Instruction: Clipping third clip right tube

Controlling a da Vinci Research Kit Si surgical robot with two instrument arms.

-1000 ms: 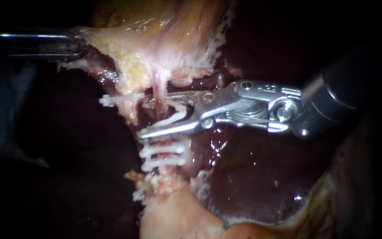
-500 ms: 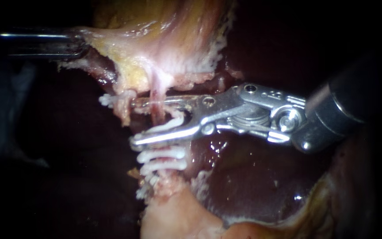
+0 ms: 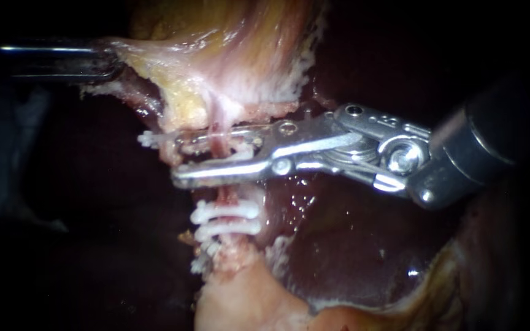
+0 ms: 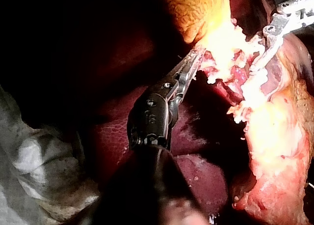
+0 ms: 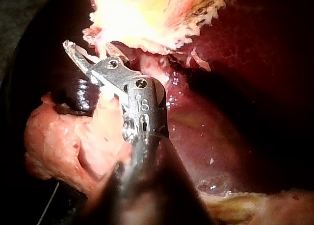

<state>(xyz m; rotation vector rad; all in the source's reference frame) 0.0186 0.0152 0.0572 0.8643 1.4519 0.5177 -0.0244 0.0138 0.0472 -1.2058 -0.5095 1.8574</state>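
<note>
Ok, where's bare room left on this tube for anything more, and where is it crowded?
Free: a short bare stretch of the tube between the gallbladder tissue and the right instrument, whose jaws are open around the tube with an unclosed clip. Crowded: just below, two clips stacked closely.

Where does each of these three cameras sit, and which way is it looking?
Endoscope view: close to the tissue, facing the tube; left instrument enters from the left, right instrument from the right, jaws open around the tube with an unclosed clip.
Left wrist view: on the left arm, looking along its own instrument to the pale tissue its jaws grip.
Right wrist view: on the right arm, looking along its own instrument toward that pale tissue.
Shared: endoscope and left wrist views both show both instruments.
</note>
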